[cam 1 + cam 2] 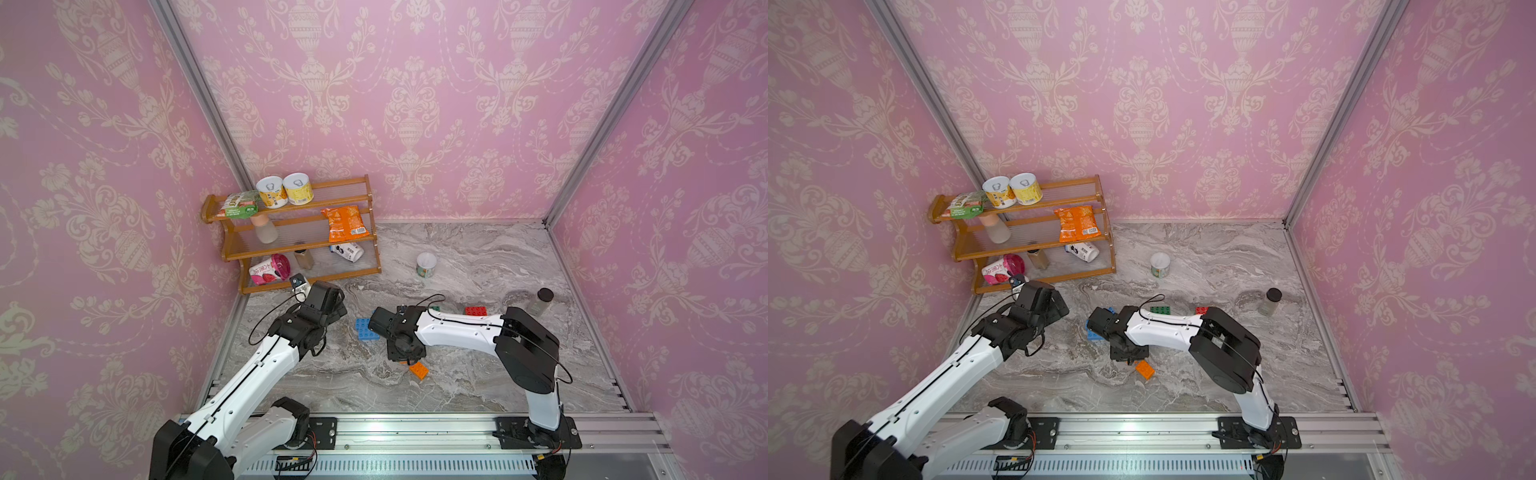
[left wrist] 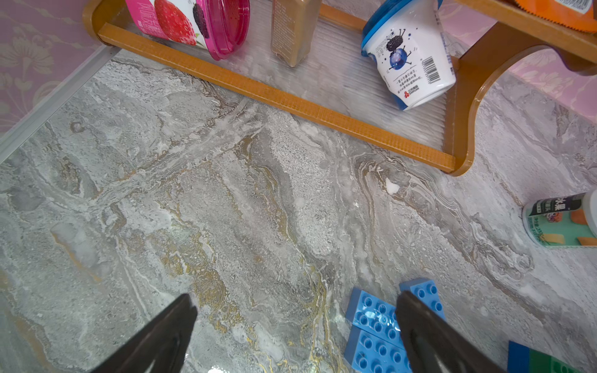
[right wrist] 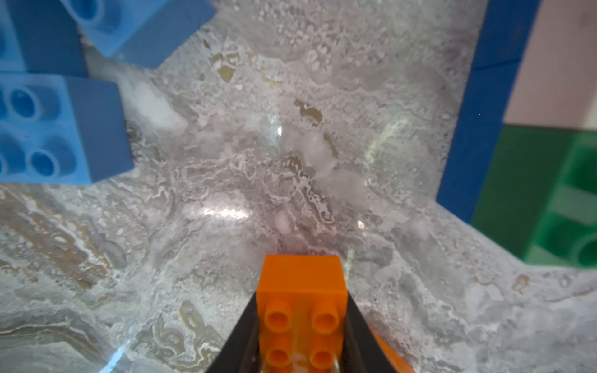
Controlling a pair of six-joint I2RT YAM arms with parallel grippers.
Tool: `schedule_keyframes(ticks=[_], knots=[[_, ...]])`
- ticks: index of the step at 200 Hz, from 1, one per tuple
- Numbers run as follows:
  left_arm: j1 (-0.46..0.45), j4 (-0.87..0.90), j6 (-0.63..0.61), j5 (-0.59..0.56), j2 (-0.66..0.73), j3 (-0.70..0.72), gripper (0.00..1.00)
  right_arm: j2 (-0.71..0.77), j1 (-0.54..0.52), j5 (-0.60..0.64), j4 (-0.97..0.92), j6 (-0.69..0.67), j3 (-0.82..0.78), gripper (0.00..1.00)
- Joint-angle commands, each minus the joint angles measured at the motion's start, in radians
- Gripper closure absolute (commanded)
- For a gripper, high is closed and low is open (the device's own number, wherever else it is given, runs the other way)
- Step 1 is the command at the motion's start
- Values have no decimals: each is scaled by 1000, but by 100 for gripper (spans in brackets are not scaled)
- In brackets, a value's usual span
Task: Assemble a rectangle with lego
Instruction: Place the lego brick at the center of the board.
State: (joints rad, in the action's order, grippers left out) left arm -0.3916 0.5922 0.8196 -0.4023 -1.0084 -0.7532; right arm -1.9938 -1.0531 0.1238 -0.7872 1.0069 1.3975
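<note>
My right gripper (image 3: 302, 298) is shut on a small orange lego brick (image 3: 302, 310), studs facing the camera, low over the marble table's middle. Another orange brick (image 1: 418, 370) lies on the table just beside that gripper. A cluster of light blue bricks (image 1: 365, 330) (image 3: 64, 129) lies to its left. A green brick (image 1: 1160, 309) on a dark blue one (image 3: 468, 129) and a red brick (image 1: 476, 311) lie behind the right arm. My left gripper (image 2: 295, 300) is open and empty above bare table, with one finger over the blue bricks (image 2: 374, 323).
A wooden shelf rack (image 1: 370, 232) with tins, cups and an orange snack packet stands at the back left, close to the left arm. A white tin (image 1: 426, 264) and a black-lidded jar (image 1: 541, 301) stand on the table. Pink walls enclose three sides.
</note>
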Motion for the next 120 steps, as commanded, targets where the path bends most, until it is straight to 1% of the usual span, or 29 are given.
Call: schedule_keyframes(ticks=[1,42,56,66,72,93,120], knots=[[13,12,-10,10,33,14,1,-16,-22,-9,-38,39,11,66],[17,23,-6,30,47,14,1,-9,-48,-8,-41,80,-8,57],[18,27,1,41,51,47,1,0,-54,-5,-41,87,-15,48],[18,25,4,48,54,54,1,4,-58,0,-45,88,-17,40],[19,23,6,53,59,61,1,7,-59,3,-48,88,-17,37],[19,23,22,58,79,81,1,22,-60,16,-62,74,-10,32],[19,19,31,53,111,95,1,67,-59,53,-99,46,11,29]])
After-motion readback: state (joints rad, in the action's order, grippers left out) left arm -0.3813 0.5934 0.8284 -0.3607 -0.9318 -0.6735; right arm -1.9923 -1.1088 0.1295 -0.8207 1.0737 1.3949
